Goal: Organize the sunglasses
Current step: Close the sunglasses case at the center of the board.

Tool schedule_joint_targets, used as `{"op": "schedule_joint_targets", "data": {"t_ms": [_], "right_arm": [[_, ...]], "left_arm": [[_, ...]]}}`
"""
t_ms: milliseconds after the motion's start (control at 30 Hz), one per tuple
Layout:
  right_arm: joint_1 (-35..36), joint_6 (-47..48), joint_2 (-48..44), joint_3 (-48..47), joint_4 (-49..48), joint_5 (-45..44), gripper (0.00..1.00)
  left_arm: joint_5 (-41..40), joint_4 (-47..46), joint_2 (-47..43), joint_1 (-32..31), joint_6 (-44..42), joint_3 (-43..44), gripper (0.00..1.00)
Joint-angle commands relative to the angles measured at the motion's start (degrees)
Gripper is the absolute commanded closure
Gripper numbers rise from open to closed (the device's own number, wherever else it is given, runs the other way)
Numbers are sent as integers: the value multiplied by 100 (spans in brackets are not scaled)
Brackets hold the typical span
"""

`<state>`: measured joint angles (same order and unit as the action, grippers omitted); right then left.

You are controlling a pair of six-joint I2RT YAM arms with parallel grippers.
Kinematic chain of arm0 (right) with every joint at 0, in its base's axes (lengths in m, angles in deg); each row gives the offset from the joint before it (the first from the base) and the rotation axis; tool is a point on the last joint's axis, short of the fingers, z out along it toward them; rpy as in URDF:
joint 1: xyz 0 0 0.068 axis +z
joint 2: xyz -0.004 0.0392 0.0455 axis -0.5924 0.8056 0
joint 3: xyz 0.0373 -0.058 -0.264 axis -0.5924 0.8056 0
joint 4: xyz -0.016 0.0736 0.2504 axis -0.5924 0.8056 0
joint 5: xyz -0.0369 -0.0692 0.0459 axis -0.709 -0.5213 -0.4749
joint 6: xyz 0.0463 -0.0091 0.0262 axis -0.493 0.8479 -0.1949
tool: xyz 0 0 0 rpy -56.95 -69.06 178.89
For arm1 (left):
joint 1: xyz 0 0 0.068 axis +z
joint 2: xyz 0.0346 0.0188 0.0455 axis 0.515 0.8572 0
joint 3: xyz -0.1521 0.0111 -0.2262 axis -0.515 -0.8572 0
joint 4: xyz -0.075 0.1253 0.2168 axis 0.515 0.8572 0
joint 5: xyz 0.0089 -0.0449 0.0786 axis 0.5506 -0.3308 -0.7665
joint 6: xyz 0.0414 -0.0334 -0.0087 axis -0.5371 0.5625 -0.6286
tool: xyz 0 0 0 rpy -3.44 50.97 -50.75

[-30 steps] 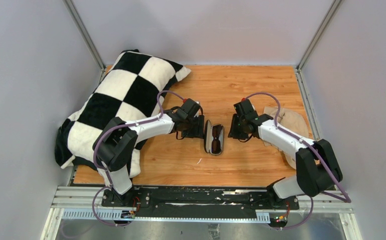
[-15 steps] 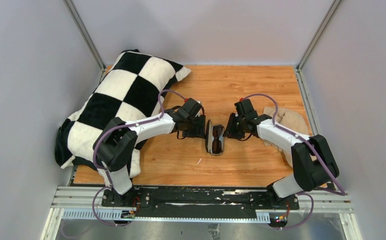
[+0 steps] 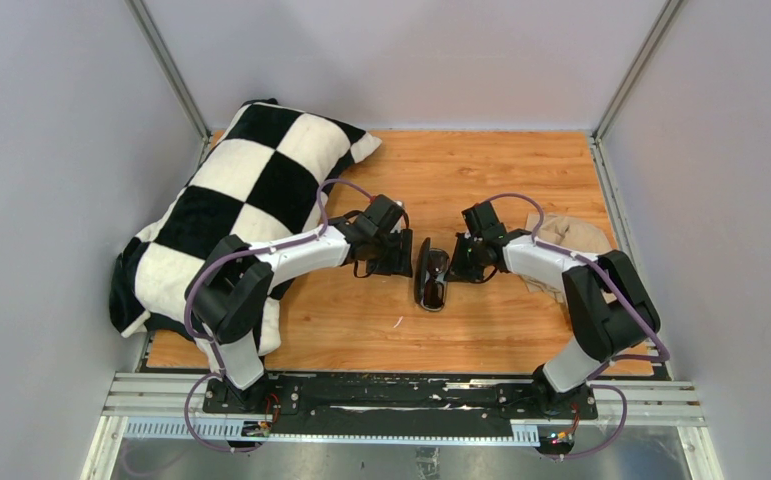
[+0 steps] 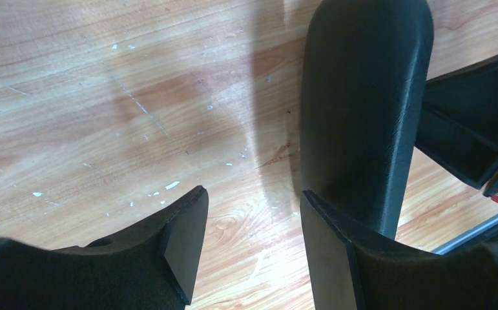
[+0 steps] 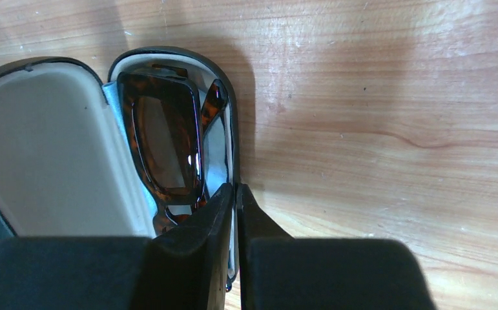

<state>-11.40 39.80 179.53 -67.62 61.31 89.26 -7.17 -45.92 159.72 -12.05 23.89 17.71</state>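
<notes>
Two tools are set at the case [image 5: 232,103], one on each side. The left tool [image 4: 252,219] is released, its jaws spread, and one finger [image 4: 330,258] is laid against the back of the half-raised lid [image 4: 362,110]. The right tool [image 5: 236,194] is clenched at the base rim; whether the rim is pinched cannot be told. The sunglasses [image 5: 165,142] are lodged, folded, in the base on a blue cloth [image 5: 215,148].

The lid is best tipped over by a steady push from behind while the base is braced. The right tool should be drawn clear of the rim before the lid is brought down, and the cloth kept from being trapped.

The sunglasses' long axis is aligned with the case, running far to near on the bench [image 3: 501,180].
</notes>
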Motion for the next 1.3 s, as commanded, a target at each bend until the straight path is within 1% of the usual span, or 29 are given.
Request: {"op": "schedule_joint_targets", "data": {"t_ms": [0, 200, 400, 533, 633, 800, 867, 933, 1133, 1267], "right_arm": [[-68, -38, 129, 96, -80, 109, 92], [-68, 18, 83, 125, -73, 87, 96], [-71, 32, 70, 138, -61, 95, 98], [-69, 44, 61, 165, -57, 76, 98], [-67, 44, 74, 165, -55, 78, 98], [-67, 44, 69, 160, -44, 84, 99], [-65, 48, 68, 148, -43, 122, 99], [-69, 60, 54, 146, -28, 115, 99], [-67, 52, 49, 147, -25, 113, 99], [-63, 53, 43, 139, -25, 113, 99]], "left_arm": [[164, -132, -153, -94, 61, 55, 40], [151, -227, -324, -188, 196, 64, 40], [-210, -365, -748, -271, 467, -118, 40], [-349, -604, -1042, -283, 598, -325, 43], [-203, -856, -1157, -286, 596, -425, 46], [157, -1118, -968, -292, 617, -394, 53], [255, -1195, -855, -299, 614, -358, 54], [307, -1194, -749, -309, 586, -296, 54], [348, -1170, -509, -313, 565, -200, 64], [469, -1229, -388, -326, 591, -204, 68]]}}
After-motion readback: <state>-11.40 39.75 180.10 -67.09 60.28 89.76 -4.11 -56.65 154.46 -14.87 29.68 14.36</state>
